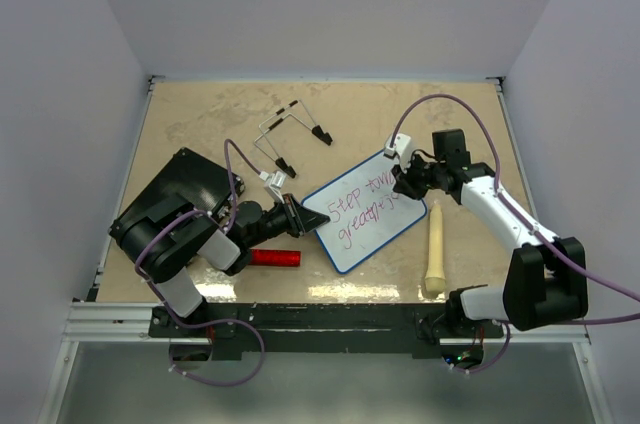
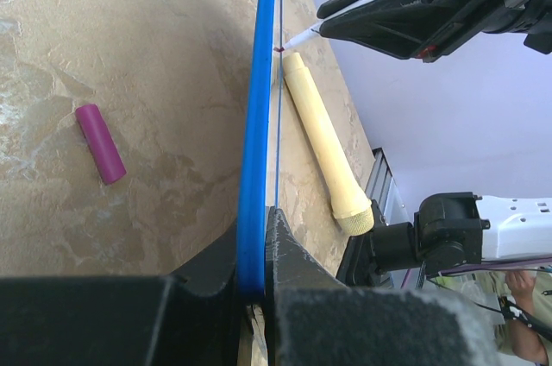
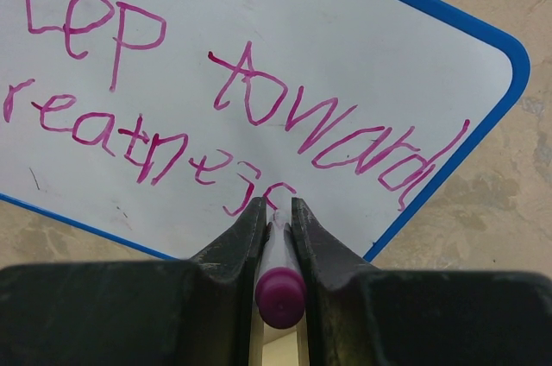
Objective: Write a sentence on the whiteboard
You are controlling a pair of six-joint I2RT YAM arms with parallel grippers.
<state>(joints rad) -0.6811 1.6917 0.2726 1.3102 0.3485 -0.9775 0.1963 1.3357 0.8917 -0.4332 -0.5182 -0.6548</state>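
Note:
The whiteboard (image 1: 365,212) is held tilted above the middle of the table, white with a blue rim. The purple-pink sentence (image 1: 362,206) runs in two lines; the right wrist view shows it (image 3: 250,94) reading "tep toward" over "reatness". My left gripper (image 1: 303,216) is shut on the board's left corner; the left wrist view shows the blue rim (image 2: 254,124) edge-on between the jaws. My right gripper (image 1: 404,182) is shut on a white marker (image 3: 278,271) with a purple end. Its tip touches the board at the end of the lower line (image 2: 297,38).
A cream wooden handle (image 1: 435,249) lies right of the board. A red cylinder (image 1: 273,257) lies near the left arm. A purple marker cap (image 2: 100,142) lies on the table. A black slab (image 1: 178,184) sits at left, and a black wire stand (image 1: 290,134) behind the board.

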